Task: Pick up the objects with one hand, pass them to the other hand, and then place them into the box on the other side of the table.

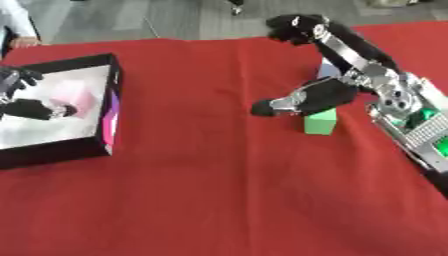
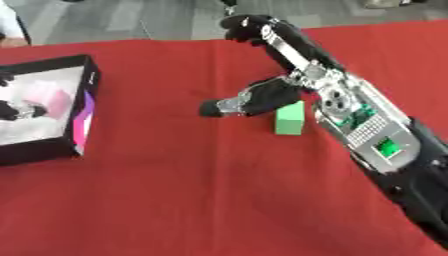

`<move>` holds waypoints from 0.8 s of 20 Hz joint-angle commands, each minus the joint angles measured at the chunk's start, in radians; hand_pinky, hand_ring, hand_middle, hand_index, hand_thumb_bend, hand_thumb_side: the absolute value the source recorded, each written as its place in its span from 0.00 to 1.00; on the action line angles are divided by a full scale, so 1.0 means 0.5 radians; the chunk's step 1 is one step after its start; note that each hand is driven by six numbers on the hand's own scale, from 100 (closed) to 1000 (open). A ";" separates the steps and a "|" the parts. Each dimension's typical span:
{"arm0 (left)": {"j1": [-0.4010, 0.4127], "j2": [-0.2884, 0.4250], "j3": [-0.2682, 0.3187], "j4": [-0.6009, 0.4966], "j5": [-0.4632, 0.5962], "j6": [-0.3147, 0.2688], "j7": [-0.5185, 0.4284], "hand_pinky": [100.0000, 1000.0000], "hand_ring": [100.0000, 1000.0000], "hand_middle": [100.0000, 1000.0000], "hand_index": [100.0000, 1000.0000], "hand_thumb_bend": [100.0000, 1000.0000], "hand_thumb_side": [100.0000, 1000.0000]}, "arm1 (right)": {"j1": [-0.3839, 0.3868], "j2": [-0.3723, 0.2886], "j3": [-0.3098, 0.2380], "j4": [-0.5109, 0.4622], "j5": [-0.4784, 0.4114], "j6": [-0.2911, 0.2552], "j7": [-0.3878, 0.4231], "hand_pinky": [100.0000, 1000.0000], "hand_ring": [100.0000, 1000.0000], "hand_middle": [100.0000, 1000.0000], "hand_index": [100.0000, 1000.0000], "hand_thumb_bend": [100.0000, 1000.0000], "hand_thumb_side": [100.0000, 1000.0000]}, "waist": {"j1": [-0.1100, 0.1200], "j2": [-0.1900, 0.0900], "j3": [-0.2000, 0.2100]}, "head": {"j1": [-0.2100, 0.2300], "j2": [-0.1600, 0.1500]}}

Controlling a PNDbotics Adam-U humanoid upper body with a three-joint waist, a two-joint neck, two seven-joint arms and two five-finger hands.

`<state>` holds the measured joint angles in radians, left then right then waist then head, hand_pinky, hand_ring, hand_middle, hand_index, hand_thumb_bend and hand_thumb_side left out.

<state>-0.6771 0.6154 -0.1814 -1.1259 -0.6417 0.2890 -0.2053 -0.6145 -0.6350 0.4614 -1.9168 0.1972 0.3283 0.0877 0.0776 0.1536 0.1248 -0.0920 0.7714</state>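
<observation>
Red-clothed tabletop is carrying a green block standing upright just beside and slightly nearer than the right hand, whose relaxed fingers are holding nothing, while the left hand, fingers unclear, is sitting well apart over the box.

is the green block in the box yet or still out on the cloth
Out: the green rectangular block stands on the red cloth, beside the right hand.

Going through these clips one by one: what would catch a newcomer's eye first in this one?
Probably the right hand reaching in from the right over the red tablecloth, right next to a green block. Next, the black box at the table's left edge, with the left hand over its pale inside by something pink.
</observation>
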 commanded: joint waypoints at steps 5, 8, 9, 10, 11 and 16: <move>0.011 0.134 0.035 -0.149 0.138 0.018 0.071 0.83 0.77 0.71 0.81 0.59 0.39 | -0.061 -0.298 -0.083 0.024 -0.108 0.228 0.491 0.86 0.85 0.78 0.88 0.75 0.24 | -0.045 -0.042 -0.007 | -0.054 -0.003; 0.018 0.141 0.032 -0.155 0.155 0.020 0.076 0.83 0.76 0.70 0.80 0.58 0.40 | -0.072 -0.387 -0.150 0.056 -0.110 0.274 0.775 0.87 0.86 0.79 0.88 0.74 0.24 | -0.047 -0.044 -0.010 | -0.056 -0.003; 0.020 0.142 0.030 -0.158 0.158 0.020 0.075 0.83 0.76 0.70 0.80 0.58 0.40 | -0.084 -0.410 -0.191 0.080 -0.118 0.277 0.814 0.87 0.85 0.79 0.88 0.56 0.31 | -0.046 -0.045 -0.010 | -0.057 -0.003; 0.022 0.144 0.029 -0.160 0.160 0.020 0.074 0.83 0.76 0.70 0.80 0.58 0.40 | -0.100 -0.428 -0.225 0.109 -0.128 0.270 0.829 0.87 0.86 0.79 0.88 0.74 0.23 | -0.045 -0.045 -0.009 | -0.058 -0.003; 0.023 0.144 0.028 -0.161 0.162 0.021 0.073 0.83 0.76 0.70 0.80 0.58 0.40 | -0.118 -0.443 -0.249 0.142 -0.141 0.256 0.840 0.88 0.86 0.79 0.88 0.73 0.23 | -0.045 -0.046 -0.008 | -0.061 -0.003; 0.024 0.139 0.030 -0.171 0.175 0.014 0.073 0.83 0.76 0.69 0.80 0.58 0.40 | -0.283 -0.474 -0.273 0.482 -0.125 0.110 0.998 0.89 0.87 0.81 0.88 0.72 0.21 | -0.042 -0.048 0.006 | -0.110 -0.003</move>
<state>-0.6519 0.6427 -0.1798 -1.1927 -0.5573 0.2987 -0.1731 -0.7348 -0.8403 0.3440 -1.7093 0.1304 0.4003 0.5657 0.0661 0.1524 0.1258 -0.1395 0.7716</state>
